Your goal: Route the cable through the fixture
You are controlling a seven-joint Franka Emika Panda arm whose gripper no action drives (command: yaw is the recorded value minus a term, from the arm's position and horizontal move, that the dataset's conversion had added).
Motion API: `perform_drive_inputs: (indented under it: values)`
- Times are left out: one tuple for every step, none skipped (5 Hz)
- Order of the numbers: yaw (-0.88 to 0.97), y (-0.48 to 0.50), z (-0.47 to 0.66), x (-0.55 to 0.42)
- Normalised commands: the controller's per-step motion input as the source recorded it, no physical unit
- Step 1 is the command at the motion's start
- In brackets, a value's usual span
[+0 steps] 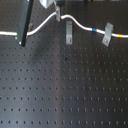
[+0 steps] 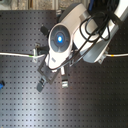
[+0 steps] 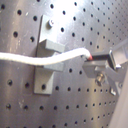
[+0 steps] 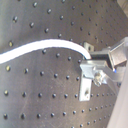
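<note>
While gripper (image 3: 95, 59) pinches long thin white banded cable (image 3: 45, 59) near grey metal clip fixture (image 3: 47, 62), at its 3 o'clock: cord light, limp, slippery; grasp close to clip.

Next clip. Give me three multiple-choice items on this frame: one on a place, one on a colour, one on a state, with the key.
1. In the first exterior view, the blue band on the long thin white cable lies:
A) between the upright narrow grey metal clip and the slanted grey metal clip
B) left of both clips
C) under the gripper

2. The band nearest the first exterior view's right edge is:
A) red
B) yellow
C) black

3. The gripper is:
A) open, empty
B) shut on a clip
C) shut on the cable

A: blue shows between the clips.
B: the yellow band sits past the slanted clip.
C: in both wrist views the cable ends between the fingers.
</note>
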Motion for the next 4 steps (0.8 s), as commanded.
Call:
perform_drive_inputs:
  values:
    - [0.61,0.112,0.0,0.093]
    - [0.45,0.017,0.0,-0.017]
    - [0.0,-0.04,0.04,-0.05]
    - [0.0,-0.071,0.17,-0.283]
